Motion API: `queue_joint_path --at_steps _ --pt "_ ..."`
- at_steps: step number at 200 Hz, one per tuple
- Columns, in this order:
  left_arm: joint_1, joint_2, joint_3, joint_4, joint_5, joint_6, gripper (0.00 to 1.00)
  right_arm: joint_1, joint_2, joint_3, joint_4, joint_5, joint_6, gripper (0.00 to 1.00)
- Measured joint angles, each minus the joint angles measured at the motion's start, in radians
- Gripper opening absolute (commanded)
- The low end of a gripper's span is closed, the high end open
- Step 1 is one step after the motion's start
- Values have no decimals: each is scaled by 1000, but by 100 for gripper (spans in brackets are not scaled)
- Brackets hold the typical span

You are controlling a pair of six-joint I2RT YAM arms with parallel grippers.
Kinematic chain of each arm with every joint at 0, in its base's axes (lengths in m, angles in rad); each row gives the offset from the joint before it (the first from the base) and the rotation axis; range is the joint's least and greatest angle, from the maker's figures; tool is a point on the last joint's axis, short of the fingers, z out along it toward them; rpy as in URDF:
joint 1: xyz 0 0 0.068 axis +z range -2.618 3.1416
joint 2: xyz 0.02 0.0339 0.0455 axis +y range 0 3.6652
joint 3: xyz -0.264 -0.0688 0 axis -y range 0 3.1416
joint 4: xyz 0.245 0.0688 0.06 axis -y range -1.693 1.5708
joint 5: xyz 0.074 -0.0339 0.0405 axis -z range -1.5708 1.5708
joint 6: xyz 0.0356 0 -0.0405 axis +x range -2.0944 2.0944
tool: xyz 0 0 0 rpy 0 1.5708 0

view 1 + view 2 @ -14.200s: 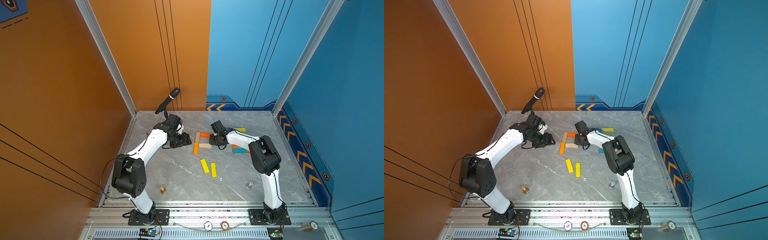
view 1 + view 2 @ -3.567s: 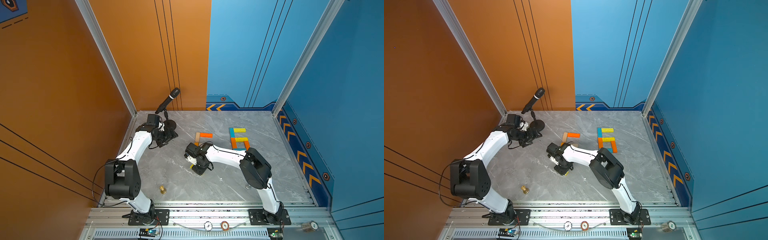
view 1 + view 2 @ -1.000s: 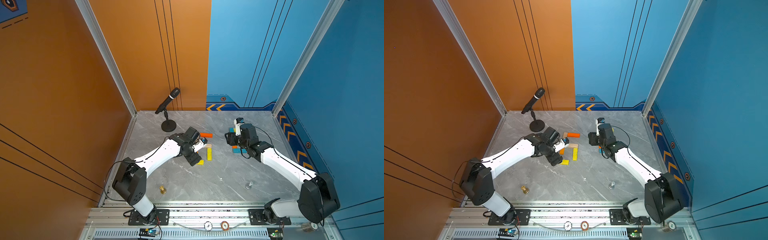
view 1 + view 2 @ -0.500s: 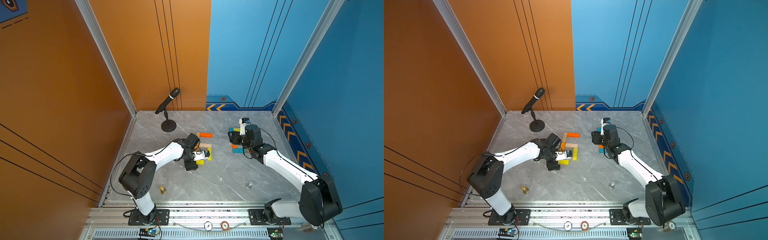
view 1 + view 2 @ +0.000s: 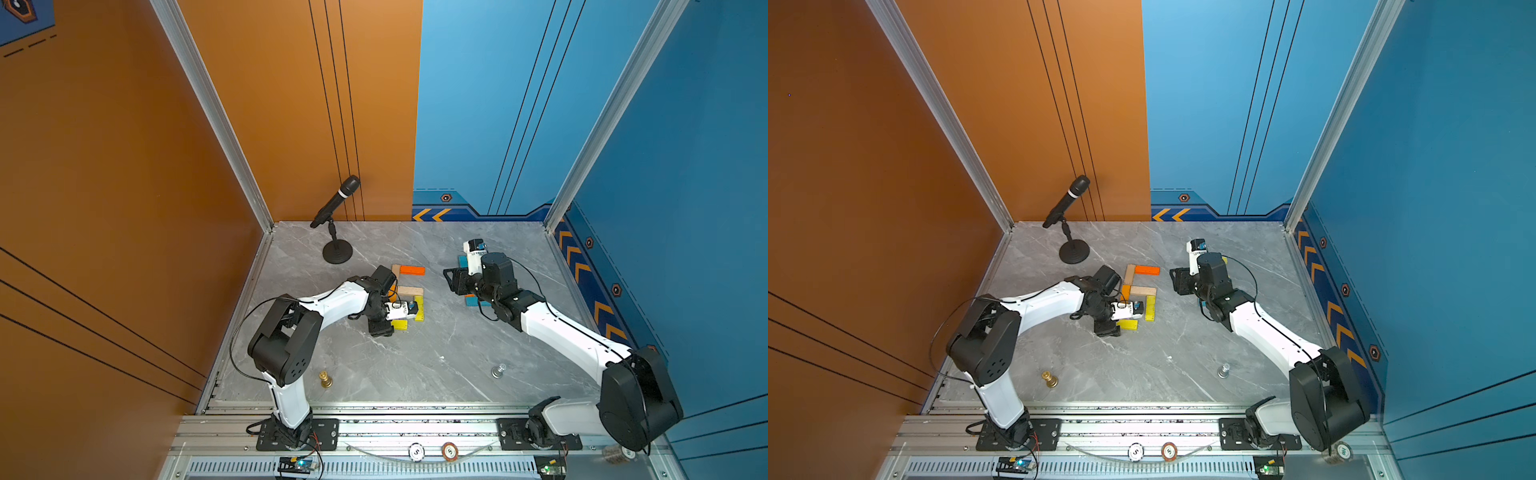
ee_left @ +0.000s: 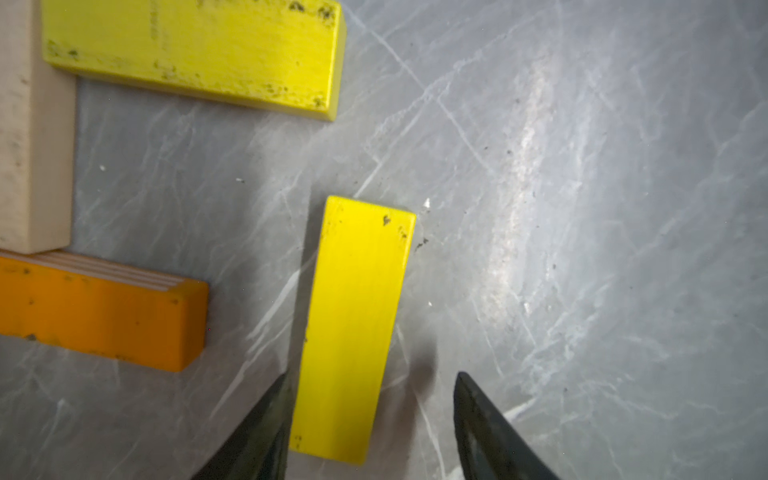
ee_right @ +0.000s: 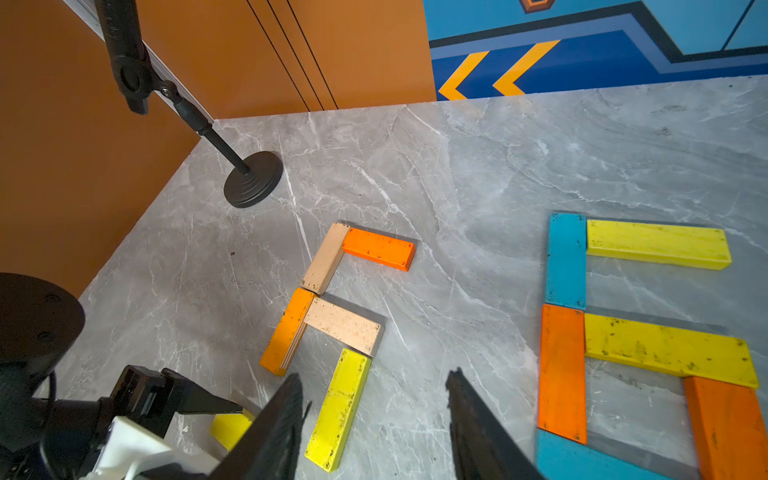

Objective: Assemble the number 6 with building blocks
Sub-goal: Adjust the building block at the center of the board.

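A microphone on a round-based stand is set near the far left corner of the worktop, well apart from the building blocks. A gold chess piece and a silver chess piece are placed near the front edge, apart from both arms.

The blocks are laid in two groups. In the left group, a pale block and an orange one are joined at a corner. Nearer the front, an orange, a pale and a yellow block are butted in a hooked line. A loose yellow block lies flat just beside that group. The right group is made of blue, yellow and orange blocks that touch in a closed, six-like figure. In both top views it is largely hidden by the right arm.

The worktop is grey marble with white veins. It is walled in orange on the left and blue on the right, and chevrons are painted along the blue wall's foot. Both arm bases are carried on an aluminium rail at the front.

The left arm is bent at the elbow with its wrist turned down. The left end effector is parted around the loose yellow block. One finger lies at the block's long side and the other is kept off it by bare worktop, so the block is not clamped. The right arm is stretched forward. The right end effector is held above the worktop with its jaws apart, and nothing is held in it.
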Motion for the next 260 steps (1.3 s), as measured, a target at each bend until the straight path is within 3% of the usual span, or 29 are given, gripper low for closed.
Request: queue_joint_path --at_steps 186,260 --pt "0 84 79 23 -19 26 42 8 47 12 0 -21 -16 55" --pt "0 100 99 36 -20 26 44 8 66 36 -6 -22 -16 55"
